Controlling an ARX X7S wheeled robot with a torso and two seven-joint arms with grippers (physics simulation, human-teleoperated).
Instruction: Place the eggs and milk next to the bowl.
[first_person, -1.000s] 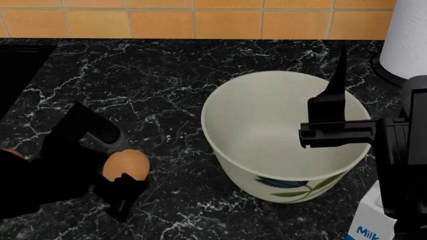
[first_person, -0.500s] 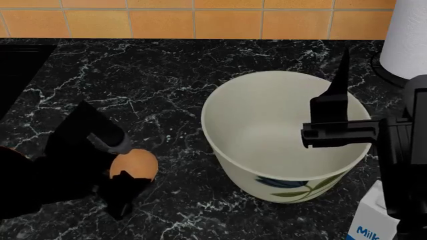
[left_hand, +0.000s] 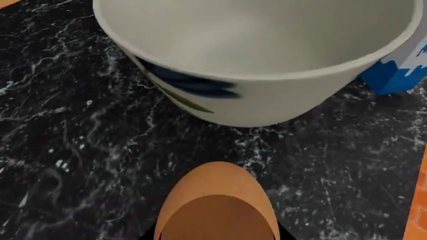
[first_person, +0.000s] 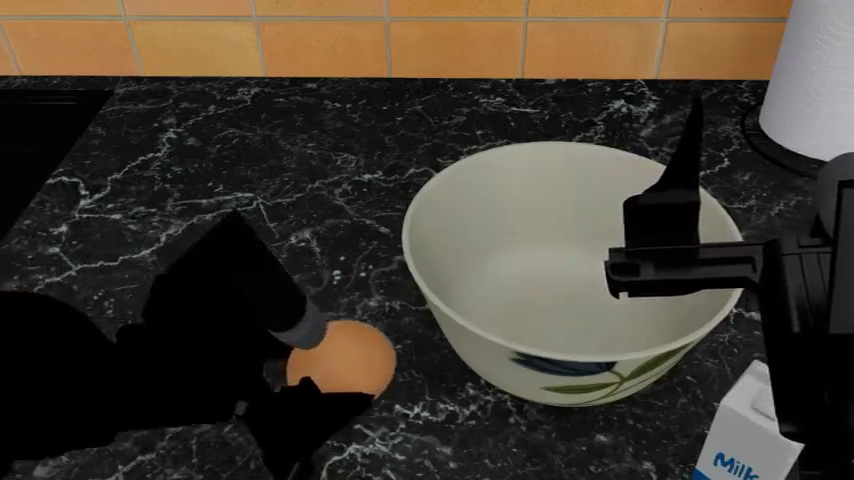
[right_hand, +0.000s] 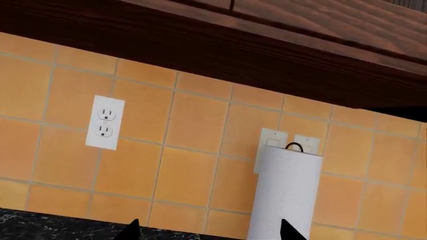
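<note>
We find one egg (first_person: 342, 362) lodged between the jaws of the left gripper (first_person: 318, 378), which are closed on it, just left of the bowl (first_person: 567, 270) and apart from its wall. The milk (first_person: 747, 440) stands by the bowl's right side. The right gripper (first_person: 663, 262) hangs over the bowl, jaws spread, holding nothing.

A smooth, matt brown-orange egg (first_person: 342, 362) sits in matt black gripper fingers (first_person: 314, 425). The bowl (first_person: 561, 345) looks like glazed cream ceramic with a painted blue flower. The counter (first_person: 294, 160) is polished black marble with white veins. The far wall (right_hand: 193, 125) is satin orange tile. The milk carton (first_person: 747, 440) looks like smooth white card.
</note>
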